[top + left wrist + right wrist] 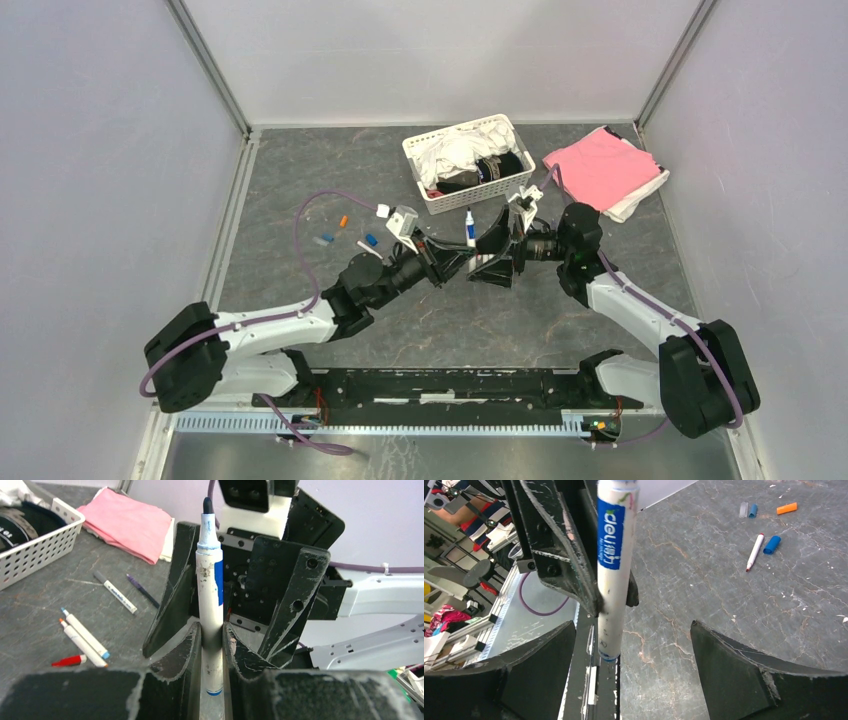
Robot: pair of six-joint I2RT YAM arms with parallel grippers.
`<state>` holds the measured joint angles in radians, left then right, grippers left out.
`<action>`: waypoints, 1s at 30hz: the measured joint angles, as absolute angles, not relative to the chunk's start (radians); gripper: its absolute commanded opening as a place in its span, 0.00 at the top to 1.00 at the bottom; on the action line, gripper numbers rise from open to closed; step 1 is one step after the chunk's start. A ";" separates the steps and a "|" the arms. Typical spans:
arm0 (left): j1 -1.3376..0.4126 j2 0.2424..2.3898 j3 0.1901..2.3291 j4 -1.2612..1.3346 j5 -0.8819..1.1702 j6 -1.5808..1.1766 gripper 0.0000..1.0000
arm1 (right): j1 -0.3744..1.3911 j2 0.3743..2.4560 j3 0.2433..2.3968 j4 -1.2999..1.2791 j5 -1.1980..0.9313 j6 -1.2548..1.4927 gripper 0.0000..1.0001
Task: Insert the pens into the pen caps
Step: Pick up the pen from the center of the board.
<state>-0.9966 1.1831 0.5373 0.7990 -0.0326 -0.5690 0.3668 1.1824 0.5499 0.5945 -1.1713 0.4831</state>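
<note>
- Pen [209,605] is clamped upright in the left gripper [211,632], raised over the table [330,160] near the basket [417,175].
- Its dark tip is bare and points away from the wrist, probably so that a cap can be pushed on.
- Left gripper is clenched on the lower barrel, with both fingers pressed against it.
- Right gripper [632,630] is spread wide and nothing is grasped. The barrel is seen between its fingers, nearer one of them; contact cannot be told.
- Blue cap [772,544] and orange cap [786,508] are lying loose on the table, well apart from the held pen, so a cap has to be fetched first.
- Red-tipped pen [755,551] is lying just beside the blue cap.
- Spare pens [85,633] are lying flat on the table, untouched.
</note>
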 measured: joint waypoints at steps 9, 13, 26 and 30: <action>-1.044 1.234 0.566 0.864 -0.098 -0.556 0.98 | 0.374 1.181 0.534 0.675 -1.162 0.584 0.46; -1.053 1.244 0.567 0.873 -0.107 -0.554 0.97 | 0.376 1.176 0.514 0.719 -1.158 0.627 0.74; -1.065 1.144 0.580 0.767 -0.121 -0.529 0.33 | 0.380 1.176 0.510 0.719 -1.201 0.565 1.00; -1.066 1.008 0.579 0.730 -0.126 -0.525 0.03 | 0.380 1.176 0.533 0.613 -1.234 0.429 1.00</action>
